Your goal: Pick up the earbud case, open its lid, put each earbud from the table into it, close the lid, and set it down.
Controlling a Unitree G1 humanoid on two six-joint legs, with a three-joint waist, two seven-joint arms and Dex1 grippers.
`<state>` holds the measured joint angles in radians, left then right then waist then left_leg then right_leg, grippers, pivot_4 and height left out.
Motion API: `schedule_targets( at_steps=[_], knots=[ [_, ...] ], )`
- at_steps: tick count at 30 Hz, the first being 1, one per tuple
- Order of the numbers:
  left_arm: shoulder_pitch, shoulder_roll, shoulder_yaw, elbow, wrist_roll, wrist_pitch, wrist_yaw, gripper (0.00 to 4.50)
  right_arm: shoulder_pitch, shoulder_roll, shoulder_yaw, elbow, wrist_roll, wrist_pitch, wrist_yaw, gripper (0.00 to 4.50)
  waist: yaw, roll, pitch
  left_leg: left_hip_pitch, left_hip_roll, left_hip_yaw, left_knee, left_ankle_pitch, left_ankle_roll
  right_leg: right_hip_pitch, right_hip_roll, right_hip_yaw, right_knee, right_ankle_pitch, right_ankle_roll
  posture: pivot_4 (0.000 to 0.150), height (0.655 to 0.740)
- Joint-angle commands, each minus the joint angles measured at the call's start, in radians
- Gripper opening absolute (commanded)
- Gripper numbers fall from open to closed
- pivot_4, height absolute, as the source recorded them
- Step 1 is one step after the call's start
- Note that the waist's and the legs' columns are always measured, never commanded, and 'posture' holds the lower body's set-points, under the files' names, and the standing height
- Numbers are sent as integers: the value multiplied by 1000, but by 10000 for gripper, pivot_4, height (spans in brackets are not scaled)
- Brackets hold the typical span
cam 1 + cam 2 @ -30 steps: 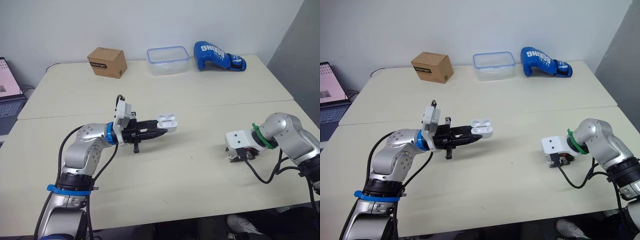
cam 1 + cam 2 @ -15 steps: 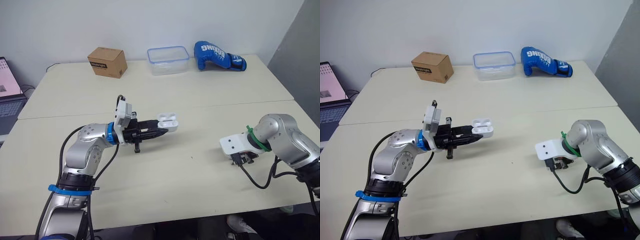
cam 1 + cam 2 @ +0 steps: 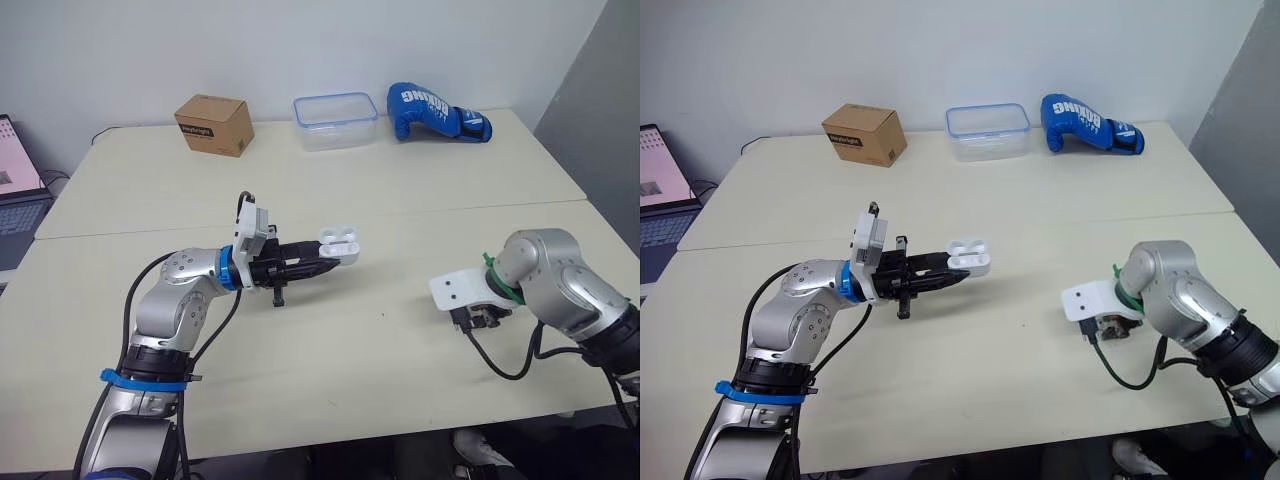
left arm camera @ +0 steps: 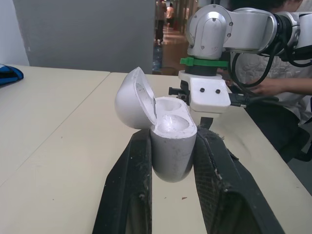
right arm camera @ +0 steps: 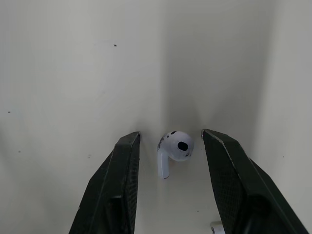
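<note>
The glossy white, rounded earbud case [image 4: 165, 127], domed lid hinged open, sits clamped in the left claw [image 3: 330, 258] above the matte cream desk [image 5: 73, 73]. The right claw [image 5: 170, 136] is spread, its black fingers straddling a smooth white earbud [image 5: 174, 148] that lies on the desk.

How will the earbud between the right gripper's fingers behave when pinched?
The earbud looks glossy and rounded, so it may slip from the right gripper. Lying loose on the table, it probably skids or rolls if nudged.
</note>
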<state>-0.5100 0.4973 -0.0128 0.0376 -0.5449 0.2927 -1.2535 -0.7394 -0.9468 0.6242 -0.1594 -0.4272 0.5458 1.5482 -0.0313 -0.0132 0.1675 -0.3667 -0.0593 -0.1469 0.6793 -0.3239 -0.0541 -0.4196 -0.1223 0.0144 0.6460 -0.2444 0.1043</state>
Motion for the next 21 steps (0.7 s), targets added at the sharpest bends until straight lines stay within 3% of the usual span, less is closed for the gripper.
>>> schedule_targets(
  at_steps=[1,21],
  knots=[
    [-2,1,9,-35,-3,-20,3,8243,-33,1,24,-3,-25,51,65,20506,0,0,0,0,0,0,0,0,0,0,0,0,0,0,0,1500,7307],
    [-4,1,5,-32,1,-20,3,8243,-96,-29,132,-78,34,250,66,20506,1,0,0,0,0,0,0,0,0,0,0,0,0,0,0,1500,7307]
  ],
)
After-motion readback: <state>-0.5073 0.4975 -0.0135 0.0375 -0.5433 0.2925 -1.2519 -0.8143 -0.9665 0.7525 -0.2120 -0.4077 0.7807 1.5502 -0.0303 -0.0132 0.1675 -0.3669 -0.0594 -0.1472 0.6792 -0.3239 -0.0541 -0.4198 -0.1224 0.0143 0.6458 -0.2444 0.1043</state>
